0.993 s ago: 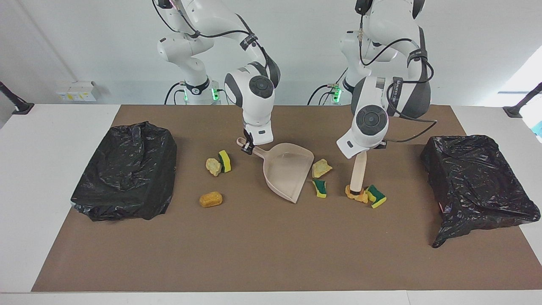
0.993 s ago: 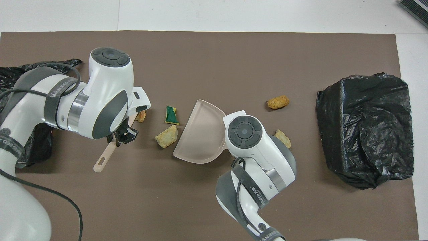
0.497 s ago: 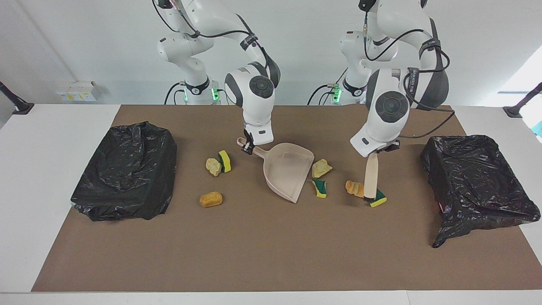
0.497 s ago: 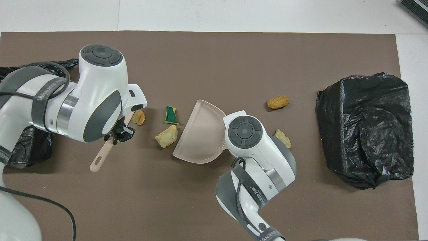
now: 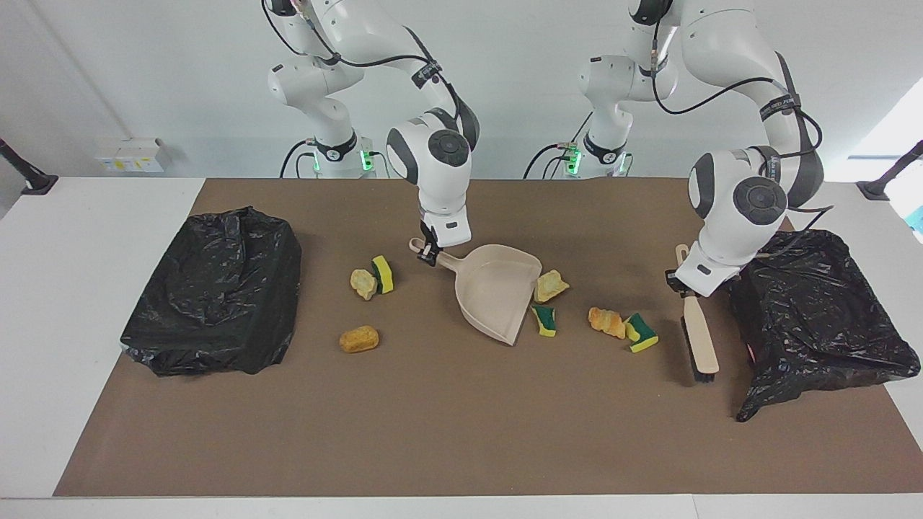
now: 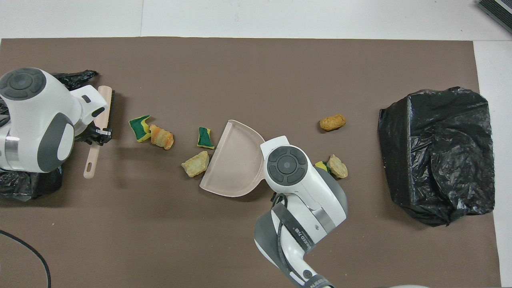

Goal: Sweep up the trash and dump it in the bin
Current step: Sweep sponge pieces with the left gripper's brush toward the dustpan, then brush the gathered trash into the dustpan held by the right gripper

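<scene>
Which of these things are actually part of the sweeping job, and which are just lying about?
Part of the job:
- dustpan, held by the right gripper
- brush, held by the left gripper
- trash scraps
- bag-lined bins

Lying about:
- white box by the wall

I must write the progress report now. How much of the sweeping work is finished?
Nothing is swept up: the dustpan is empty and all seven scraps lie on the mat, such as the orange lump. In hand: the left pincer is shut on the brush beside a bin; the right pincer grips the dustpan's handle. Left: sweeping every scrap in and dumping.
</scene>
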Available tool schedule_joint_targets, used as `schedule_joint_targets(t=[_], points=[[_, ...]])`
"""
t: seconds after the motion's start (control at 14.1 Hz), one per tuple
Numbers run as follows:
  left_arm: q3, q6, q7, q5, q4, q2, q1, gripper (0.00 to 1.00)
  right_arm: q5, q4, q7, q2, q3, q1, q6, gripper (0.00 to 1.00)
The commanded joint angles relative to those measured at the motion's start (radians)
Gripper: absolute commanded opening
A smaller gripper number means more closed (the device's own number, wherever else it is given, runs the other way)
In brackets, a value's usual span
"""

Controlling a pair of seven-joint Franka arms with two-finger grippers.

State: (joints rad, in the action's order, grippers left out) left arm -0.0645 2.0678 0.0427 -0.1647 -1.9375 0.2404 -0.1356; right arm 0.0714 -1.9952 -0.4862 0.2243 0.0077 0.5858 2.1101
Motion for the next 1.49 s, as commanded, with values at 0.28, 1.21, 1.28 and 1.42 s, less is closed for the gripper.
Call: schedule_joint_targets(t=[0.28, 1.21, 1.28, 1.42], points=[[0.017, 0.052, 0.055, 0.143, -0.225, -0.148, -0.151, 0.00, 0.021, -0.013, 0.006, 0.004, 0.005, -0.001, 0.014, 0.00], [0.005, -0.044, 0.292, 0.309, -0.163, -0.122, -0.513, 0.00, 0.021, -0.011, 0.008, 0.004, 0.006, -0.001, 0.010, 0.00], [0.003, -0.095, 0.251, 0.303, -0.119, -0.104, -0.493, 0.00, 0.021, -0.011, 0.008, 0.004, 0.006, -0.001, 0.010, 0.00], [0.003, -0.130, 0.183, 0.297, -0.100, -0.111, -0.438, 0.00, 0.021, -0.007, 0.009, 0.003, 0.005, -0.003, 0.002, 0.00]])
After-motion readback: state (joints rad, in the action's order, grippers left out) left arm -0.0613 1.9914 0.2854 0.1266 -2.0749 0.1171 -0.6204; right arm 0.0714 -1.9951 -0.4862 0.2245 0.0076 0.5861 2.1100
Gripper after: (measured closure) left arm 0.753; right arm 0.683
